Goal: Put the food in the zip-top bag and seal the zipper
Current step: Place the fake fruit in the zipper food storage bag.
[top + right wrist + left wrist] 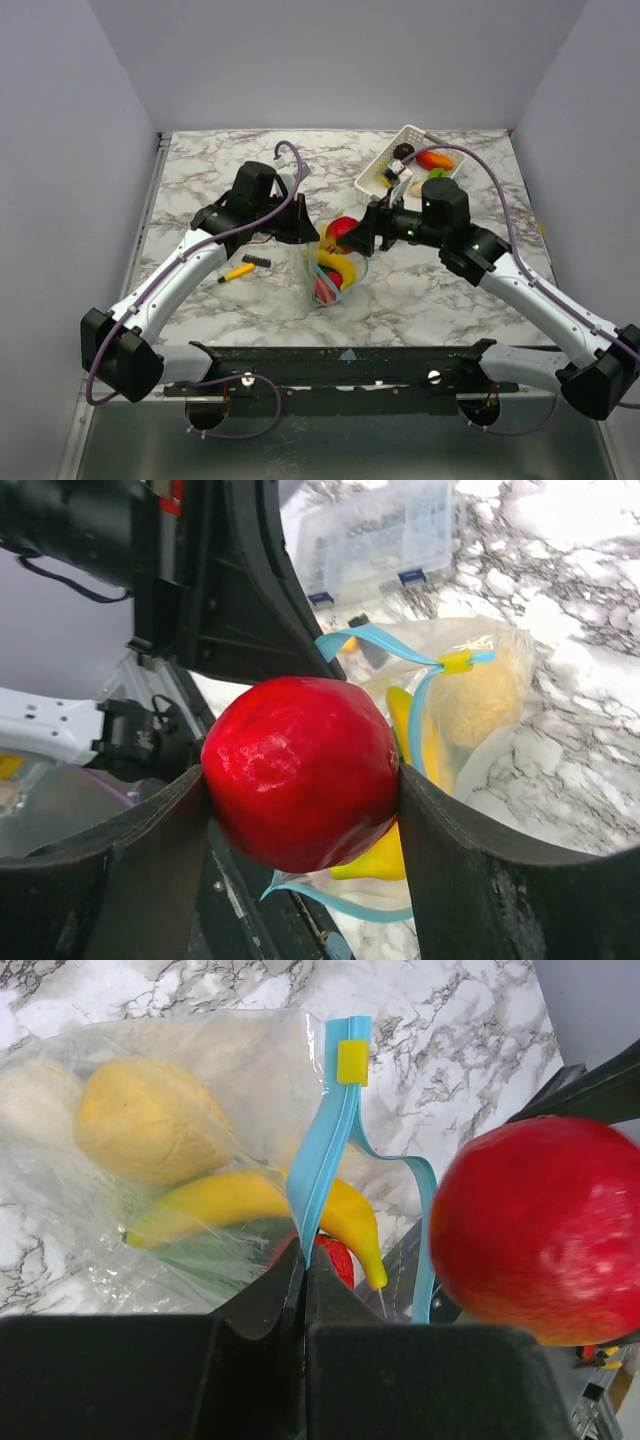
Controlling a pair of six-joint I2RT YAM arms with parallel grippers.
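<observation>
The right gripper (352, 233) squeezes the red toy fruit (298, 772), and the mouth of the zip-top bag (306, 272) sits just beside it at 6 o'clock. The left gripper (306, 1295) pinches the blue zipper (322, 1155)

A floppy transparent plastic zip-top bag (335, 272) stood on the worktop (220, 170) at the centre of the top view, its mouth gaping upward. Its thin light blue zipper strip (322, 1160), with a small yellow slider (352, 1062), was parted, one side pinched in the left hand (305, 1265). Inside lay a yellow toy banana (250, 1200) and a round yellow-orange fruit (150, 1120). A glossy red round toy fruit (300, 765) sat clamped in the right hand (300, 800) at the mouth. More small toy pieces (432, 160), red-orange, green and dark, lay at the upper right.
</observation>
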